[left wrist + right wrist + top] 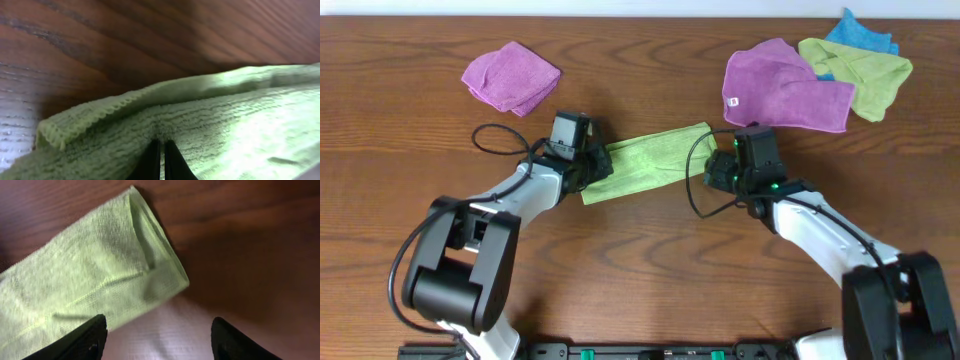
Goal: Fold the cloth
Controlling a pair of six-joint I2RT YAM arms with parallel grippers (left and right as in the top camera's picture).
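The lime-green cloth (645, 160) lies on the wooden table as a long folded strip, running from lower left to upper right between my two grippers. My left gripper (598, 165) is at the strip's left end. In the left wrist view its fingers (161, 142) are pinched together on the cloth (225, 115). My right gripper (715, 165) is at the strip's right end. In the right wrist view its fingers (160, 322) are wide apart over bare table, with the cloth's end (85, 280) just beyond the left finger. The cloth's white tag is not visible.
A purple cloth (510, 75) lies at the back left. At the back right, another purple cloth (785, 88) with a white tag overlaps a paler green cloth (865, 75) and a blue cloth (860, 35).
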